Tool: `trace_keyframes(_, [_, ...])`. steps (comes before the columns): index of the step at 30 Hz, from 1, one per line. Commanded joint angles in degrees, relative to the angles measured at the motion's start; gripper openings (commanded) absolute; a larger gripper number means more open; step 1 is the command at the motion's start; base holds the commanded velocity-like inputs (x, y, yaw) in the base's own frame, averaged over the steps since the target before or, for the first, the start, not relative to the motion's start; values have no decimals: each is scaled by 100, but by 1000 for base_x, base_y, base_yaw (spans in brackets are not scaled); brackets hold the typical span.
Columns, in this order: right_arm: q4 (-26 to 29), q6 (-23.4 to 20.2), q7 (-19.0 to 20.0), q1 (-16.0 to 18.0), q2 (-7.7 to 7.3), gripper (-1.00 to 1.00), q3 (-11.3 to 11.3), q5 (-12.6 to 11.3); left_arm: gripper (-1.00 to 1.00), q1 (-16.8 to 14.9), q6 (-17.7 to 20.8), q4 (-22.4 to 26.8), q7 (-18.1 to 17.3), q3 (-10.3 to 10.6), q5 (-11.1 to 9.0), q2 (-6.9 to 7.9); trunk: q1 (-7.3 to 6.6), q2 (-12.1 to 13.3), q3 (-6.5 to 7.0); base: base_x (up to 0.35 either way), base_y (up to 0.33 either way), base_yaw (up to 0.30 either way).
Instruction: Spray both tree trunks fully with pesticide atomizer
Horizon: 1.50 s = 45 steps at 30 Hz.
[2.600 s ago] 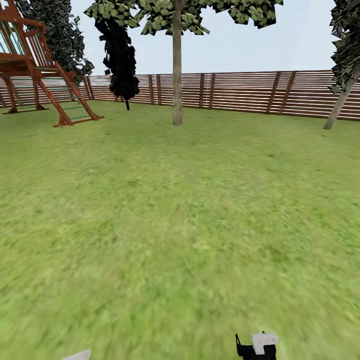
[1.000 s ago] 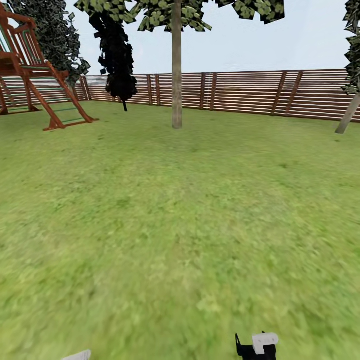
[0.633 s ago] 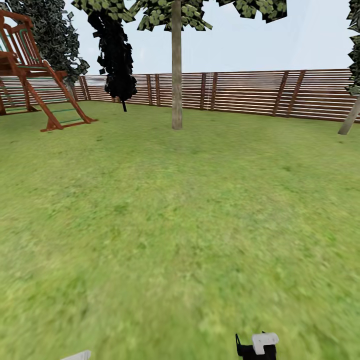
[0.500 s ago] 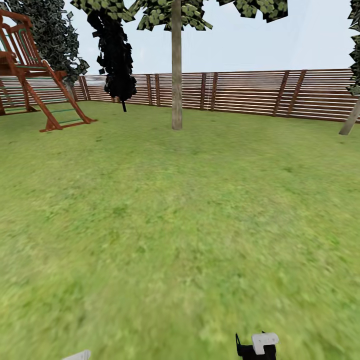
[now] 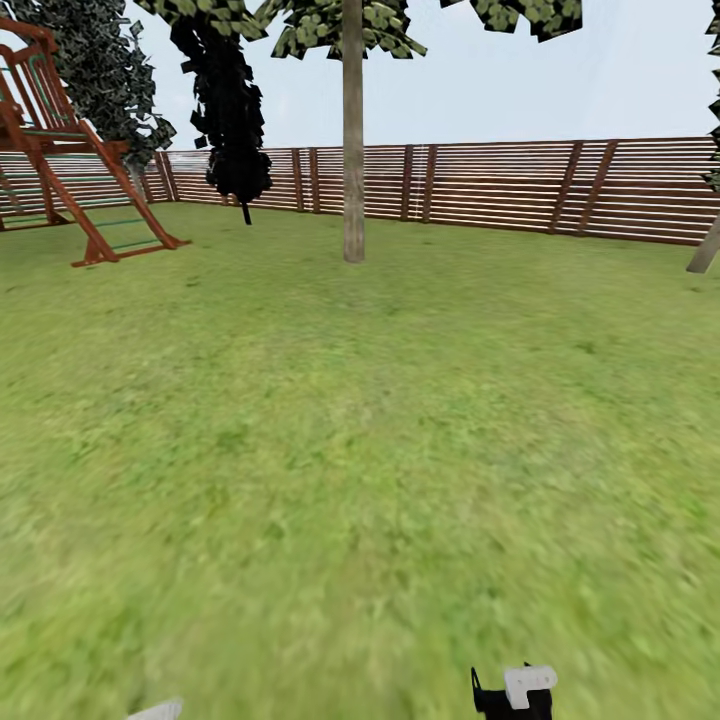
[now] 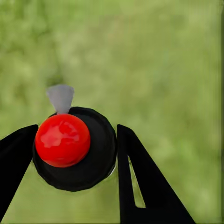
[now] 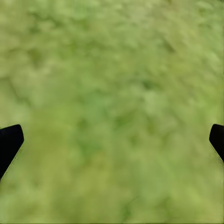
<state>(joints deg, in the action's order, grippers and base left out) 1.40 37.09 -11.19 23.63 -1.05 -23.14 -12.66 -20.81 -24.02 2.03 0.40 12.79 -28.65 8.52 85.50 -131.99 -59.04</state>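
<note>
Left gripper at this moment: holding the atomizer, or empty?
Holding it. In the left wrist view, the left gripper has its two black fingers closed against either side of the pesticide atomizer, red top facing the camera, above grass.

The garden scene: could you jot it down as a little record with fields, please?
place: lawn ringed by a slatted wooden fence
ahead: tree trunk, straight and bare
far right: second tree trunk, leaning
far left: wooden play frame
left gripper: shut on the pesticide atomizer
right gripper: open, over grass
</note>
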Motion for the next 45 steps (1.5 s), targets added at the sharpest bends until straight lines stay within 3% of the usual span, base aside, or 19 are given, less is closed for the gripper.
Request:
trace_keyframes(1, [1,8,-24,2,0,100,-50,-34,-100,-2,-15,-1,4,48,-44,1,3,-2,-5,339,0,0])
trace_keyframes(45, [1,8,-24,2,0,100,-50,-34,-100,-2,-15,-1,4,48,-44,1,3,-2,-5,339,0,0])
